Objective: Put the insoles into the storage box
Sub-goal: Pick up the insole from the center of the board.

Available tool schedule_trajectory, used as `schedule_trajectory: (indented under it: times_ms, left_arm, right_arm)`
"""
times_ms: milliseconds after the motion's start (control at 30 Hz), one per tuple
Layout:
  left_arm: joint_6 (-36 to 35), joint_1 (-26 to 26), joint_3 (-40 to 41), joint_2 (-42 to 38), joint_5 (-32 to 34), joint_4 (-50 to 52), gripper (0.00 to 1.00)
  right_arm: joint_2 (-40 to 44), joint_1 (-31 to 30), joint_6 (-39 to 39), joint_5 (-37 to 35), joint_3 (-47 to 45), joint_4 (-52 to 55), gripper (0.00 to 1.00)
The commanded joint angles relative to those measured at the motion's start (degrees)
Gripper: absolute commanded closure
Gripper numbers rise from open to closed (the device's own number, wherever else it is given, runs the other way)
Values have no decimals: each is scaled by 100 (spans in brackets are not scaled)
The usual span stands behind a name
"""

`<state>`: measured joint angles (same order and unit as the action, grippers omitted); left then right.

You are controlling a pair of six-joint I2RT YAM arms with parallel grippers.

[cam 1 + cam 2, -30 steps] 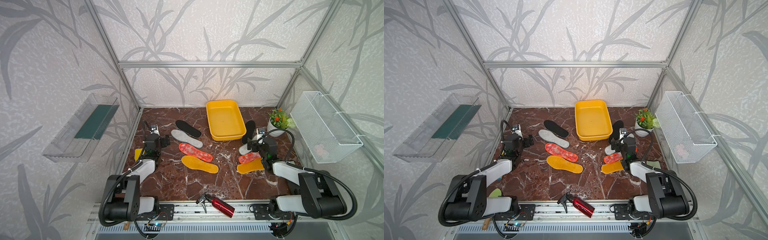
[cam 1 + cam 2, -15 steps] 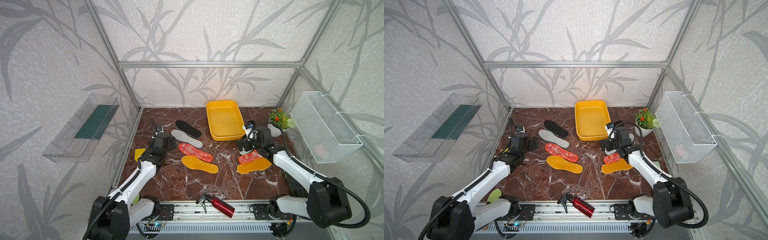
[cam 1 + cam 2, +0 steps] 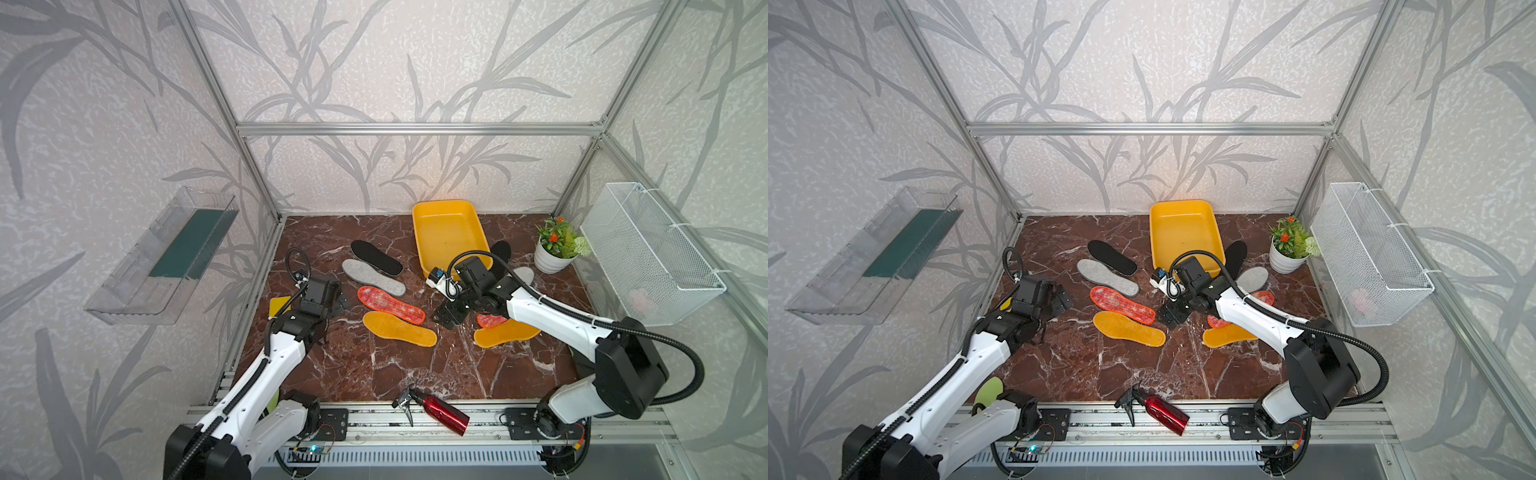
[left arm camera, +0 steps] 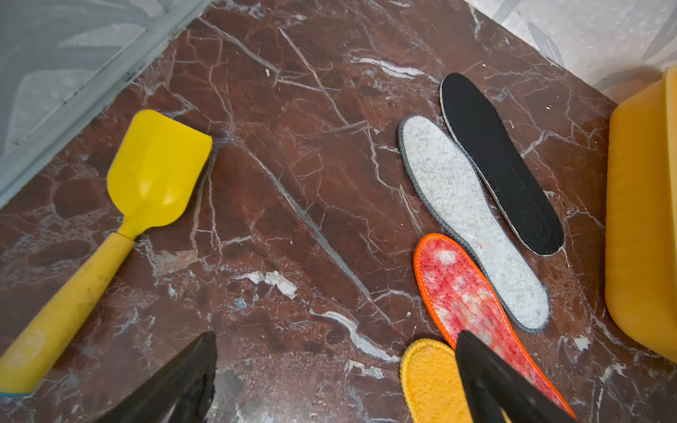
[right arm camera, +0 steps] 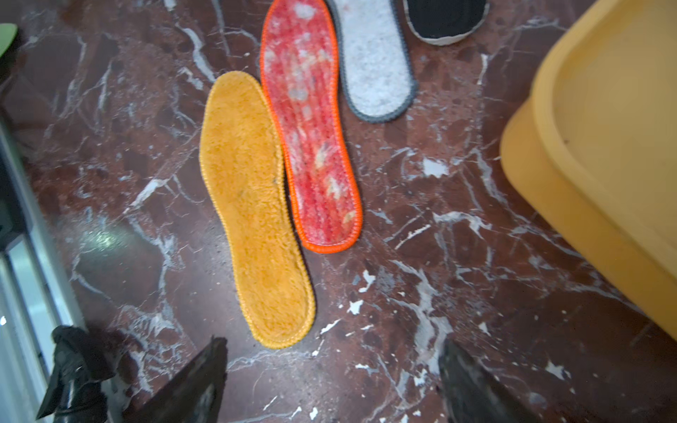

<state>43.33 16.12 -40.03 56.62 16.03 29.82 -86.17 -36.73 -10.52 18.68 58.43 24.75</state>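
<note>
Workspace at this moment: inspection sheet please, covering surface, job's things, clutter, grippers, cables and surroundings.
Surface: marble tabletop, no spills seen.
Job's things: storage box empty; all eight insoles on the tabletop, four on each arm's side, the right four partly hidden by the arm.
Clutter: yellow scraper, potted plant, red spray bottle at the front rail.
Grippers: left gripper open, empty; right gripper open, empty, over bare tabletop.
Cables: black hoses run along both arms; no snag seen.
Surroundings: clear tray and wire basket on the side walls.

Insoles (image 3: pixel 399 334) flat beside yellow storage box (image 3: pixel 449 232).
</note>
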Motion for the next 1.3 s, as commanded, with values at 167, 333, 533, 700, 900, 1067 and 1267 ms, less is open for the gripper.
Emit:
schedule_trajectory:
  times_ms: [167,333,533,700,900,1067,1267]
  left_arm:
    - [-242,14,-128,315,-1029,-469,1]
    - [-701,14,-49,248,-1401,-774,1]
    - [-865,5,-13,277,-1379,-814,1]
    - [-1005,12,-13,398,-1494,-837,1]
    - [-1163,-20,4,525,-1846,-1045,1]
    - [-1163,-46,30,596,-1912,-1131,1]
    - [-1170,-62,-48,710,-1764,-954,1]
  right_arm:
    - [-207,-753,-179,290,230,629,16]
    - [-614,-1066,83,-18,276,427,30]
    - [-1053,-1279,220,-583,572,347,42]
    - [-1429,-1317,213,-722,761,374,47]
    - [-1729,-1324,154,-888,907,379,51]
    - [-1820,-1328,184,-1107,934,295,52]
    - [-1920,-1324,136,-1251,968,313,53]
